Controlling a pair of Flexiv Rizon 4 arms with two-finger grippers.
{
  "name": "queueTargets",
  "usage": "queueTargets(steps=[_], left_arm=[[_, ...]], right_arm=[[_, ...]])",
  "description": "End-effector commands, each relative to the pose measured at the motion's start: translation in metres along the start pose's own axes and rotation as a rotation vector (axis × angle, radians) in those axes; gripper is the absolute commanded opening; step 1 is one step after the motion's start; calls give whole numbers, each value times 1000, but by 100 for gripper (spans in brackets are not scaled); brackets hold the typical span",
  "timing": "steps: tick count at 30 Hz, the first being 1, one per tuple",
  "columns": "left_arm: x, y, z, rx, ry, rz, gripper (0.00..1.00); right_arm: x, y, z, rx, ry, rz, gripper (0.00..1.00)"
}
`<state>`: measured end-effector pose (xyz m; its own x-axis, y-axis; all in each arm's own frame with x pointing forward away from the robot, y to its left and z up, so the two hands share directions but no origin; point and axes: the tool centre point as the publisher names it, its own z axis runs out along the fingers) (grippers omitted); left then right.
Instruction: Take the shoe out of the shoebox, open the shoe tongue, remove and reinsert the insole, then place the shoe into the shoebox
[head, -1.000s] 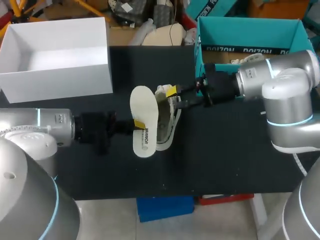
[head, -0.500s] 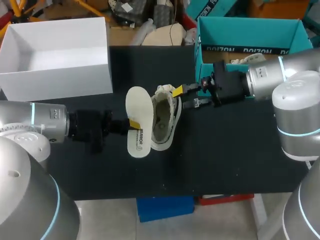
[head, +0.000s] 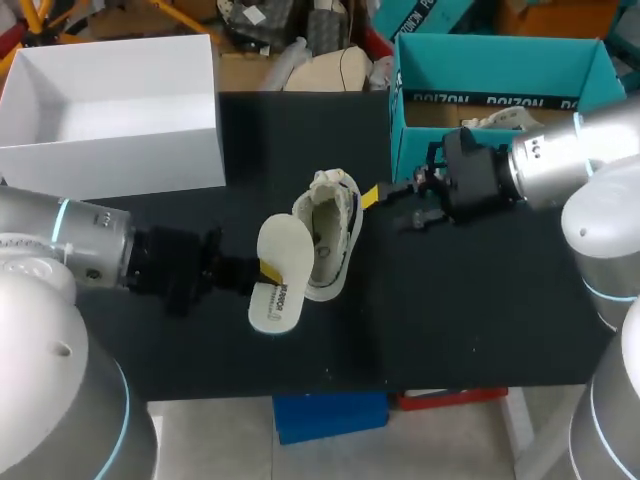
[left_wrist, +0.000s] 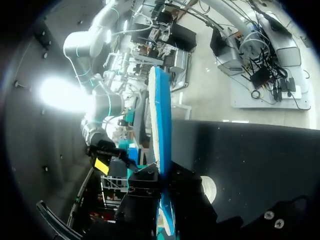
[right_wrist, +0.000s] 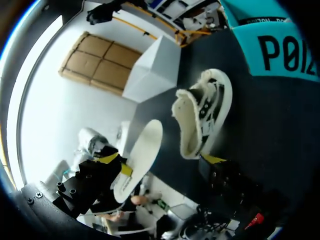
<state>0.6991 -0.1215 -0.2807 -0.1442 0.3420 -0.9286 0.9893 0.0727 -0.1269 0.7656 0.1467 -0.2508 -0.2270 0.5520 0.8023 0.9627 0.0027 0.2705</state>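
Because the insole (head: 278, 285) is thin, light and, I judge, easy to bend, my left fingers (head: 268, 270) are clenched on it near its middle and hold it just beside the shoe (head: 330, 235). The shoe lies on the black desk (head: 450, 320) between my arms, with its opening upward. My right fingers (head: 371, 195) are released, just beside its rim. The shoe looks soft, so I would take it by the firmer rim.

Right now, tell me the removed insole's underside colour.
Bright blue; the flat foam insole is cream on top. Left wrist view shows it best.
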Motion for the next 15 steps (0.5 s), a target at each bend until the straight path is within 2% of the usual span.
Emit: queueTargets(steps=[1, 8, 15], left_arm=[[-3, -10, -4, 47, 66, -30, 0], [1, -25, 2, 119, 121, -122, 0], [1, -32, 5, 204, 144, -200, 0]], right_arm=[[4, -38, -45, -53, -53, 23, 100], [8, -62, -72, -74, -108, 53, 100], [12, -68, -82, -84, -141, 59, 100]])
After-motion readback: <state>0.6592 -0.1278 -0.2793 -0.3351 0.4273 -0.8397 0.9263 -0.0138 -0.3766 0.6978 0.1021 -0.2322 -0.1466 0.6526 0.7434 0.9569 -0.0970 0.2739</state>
